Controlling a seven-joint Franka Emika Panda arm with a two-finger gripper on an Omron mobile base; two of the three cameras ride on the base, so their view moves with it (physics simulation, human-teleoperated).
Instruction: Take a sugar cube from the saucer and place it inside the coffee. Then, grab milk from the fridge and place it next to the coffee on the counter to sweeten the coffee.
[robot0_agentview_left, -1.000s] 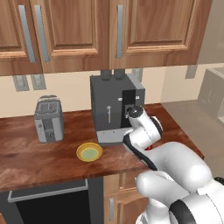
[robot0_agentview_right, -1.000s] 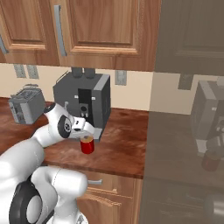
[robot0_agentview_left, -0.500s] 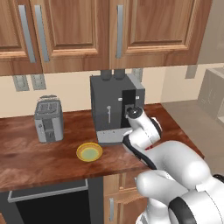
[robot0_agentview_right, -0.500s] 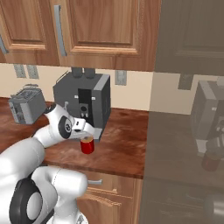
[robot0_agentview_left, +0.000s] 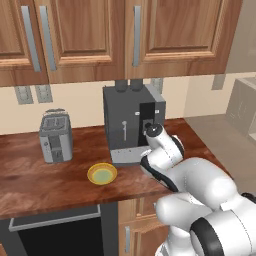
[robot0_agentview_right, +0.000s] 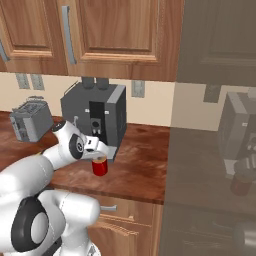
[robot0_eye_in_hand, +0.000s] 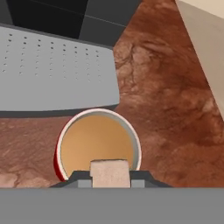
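Observation:
The coffee, a glossy red mug (robot0_eye_in_hand: 98, 146) full of tan liquid, stands on the wood-grain counter (robot0_eye_in_hand: 166, 100) just in front of the coffee machine. My gripper (robot0_eye_in_hand: 110, 178) hangs right above the mug's rim, shut on the pale sugar cube (robot0_eye_in_hand: 110, 170). From the right base view the gripper (robot0_agentview_right: 102, 153) sits a little above the red mug (robot0_agentview_right: 100, 166). The yellow saucer (robot0_agentview_left: 102, 174) lies on the counter to the left of the machine, and I see nothing on it. The milk is out of view.
The grey-black coffee machine (robot0_agentview_left: 131, 122) stands close behind the mug, its drip tray (robot0_eye_in_hand: 52, 70) almost touching it. A silver toaster (robot0_agentview_left: 55, 136) is at the far left. The tall grey fridge (robot0_agentview_right: 215, 125) bounds the counter on the right. Wooden cabinets hang overhead.

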